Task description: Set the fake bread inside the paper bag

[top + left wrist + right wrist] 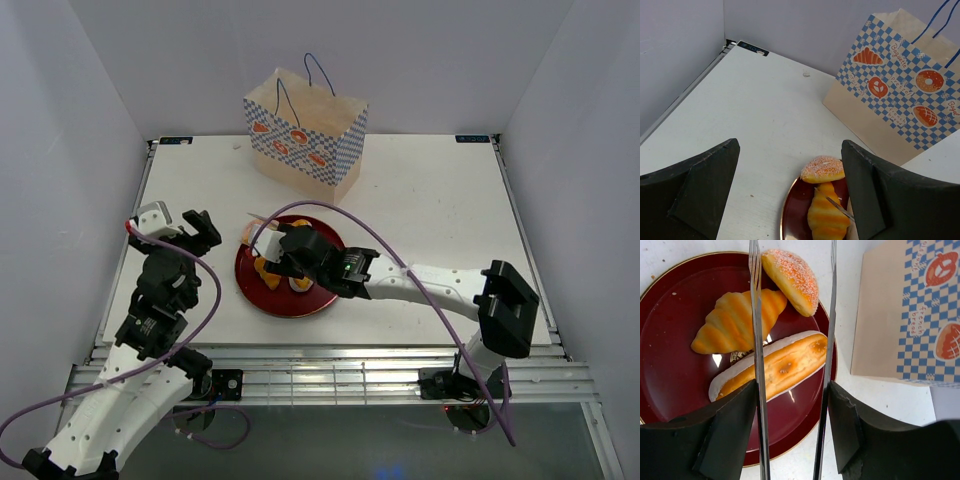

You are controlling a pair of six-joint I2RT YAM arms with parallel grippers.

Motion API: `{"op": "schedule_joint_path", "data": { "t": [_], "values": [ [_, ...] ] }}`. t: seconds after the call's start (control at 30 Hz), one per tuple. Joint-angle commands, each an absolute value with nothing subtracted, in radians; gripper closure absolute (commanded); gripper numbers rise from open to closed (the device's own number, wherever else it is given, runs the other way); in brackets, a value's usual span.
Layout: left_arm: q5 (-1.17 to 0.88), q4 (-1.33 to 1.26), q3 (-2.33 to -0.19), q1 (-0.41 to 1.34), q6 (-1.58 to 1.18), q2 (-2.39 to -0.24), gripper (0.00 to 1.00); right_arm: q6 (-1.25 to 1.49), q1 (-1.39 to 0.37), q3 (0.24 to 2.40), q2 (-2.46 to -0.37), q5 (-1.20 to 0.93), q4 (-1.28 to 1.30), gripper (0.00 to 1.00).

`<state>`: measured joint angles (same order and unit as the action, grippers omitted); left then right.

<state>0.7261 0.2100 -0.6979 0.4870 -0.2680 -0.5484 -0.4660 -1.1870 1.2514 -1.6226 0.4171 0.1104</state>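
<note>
Fake bread (772,365): three pieces, all on the dark red plate (670,350) at mid-worktop (430,200). None is in the paper bag (305,130).
- croissant (737,320): toward the plate centre.
- sugared bun (790,280): at the plate rim on the bag side, touching the croissant's end.
- cream-topped loaf (785,362): lies slantwise, just beside the croissant.

Paper bag: upright at the far side of the worktop, beyond the plate, printed face toward the arms, cord handles up. The right wrist view shows it near the plate rim but apart from it.

Right gripper (792,387): over the plate, closed against the outer sides of metal tongs (758,340), whose two arms keep the fingers part-way apart. One tong arm crosses over the croissant and the loaf; the other runs past the loaf's bag-side end. Most of the loaf lies between them. The tong tips are out of the wrist frame, so whether tongs and bread touch cannot be told.

Left gripper (790,145): over bare worktop left of the plate, jaws wide apart, holding nothing.

Surroundings: a purple cable (400,260) arcs from the right arm over the far side of the plate. In the top view the right arm hides much of the plate. White walls close in the worktop on three sides.
</note>
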Motion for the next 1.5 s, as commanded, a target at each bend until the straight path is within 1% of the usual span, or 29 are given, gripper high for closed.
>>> {"op": "schedule_joint_path", "data": {
  "t": [0.0,0.13,0.3,0.63,0.73,1.0,1.2,1.47],
  "values": [
    [0.736,0.209,-0.692,0.491,-0.264,-0.532,0.07,-0.555,-1.19,1.357,-1.666,0.391,0.181,0.37],
    [0.785,0.212,-0.693,0.491,-0.27,-0.497,0.07,-0.597,-1.19,1.394,-1.704,0.341,0.21,0.36],
    [0.793,0.199,-0.68,0.491,-0.267,-0.468,0.07,-0.633,-1.19,1.397,-1.744,0.357,0.209,0.35],
    [0.769,0.198,-0.681,0.491,-0.265,-0.471,0.07,-0.715,-1.187,1.506,-1.87,0.465,0.204,0.35],
    [0.759,0.201,-0.684,0.491,-0.261,-0.477,0.07,-0.742,-1.189,1.534,-1.893,0.508,0.199,0.35],
    [0.742,0.199,-0.681,0.491,-0.261,-0.477,0.07,-0.779,-1.183,1.566,-1.907,0.535,0.19,0.34],
    [0.732,0.198,-0.683,0.491,-0.261,-0.477,0.07,-0.733,-1.163,1.606,-1.924,0.442,0.264,0.34],
    [0.718,0.198,-0.68,0.492,-0.261,-0.48,0.07,-0.684,-1.118,1.632,-1.939,0.384,0.319,0.34]
  ]
}}
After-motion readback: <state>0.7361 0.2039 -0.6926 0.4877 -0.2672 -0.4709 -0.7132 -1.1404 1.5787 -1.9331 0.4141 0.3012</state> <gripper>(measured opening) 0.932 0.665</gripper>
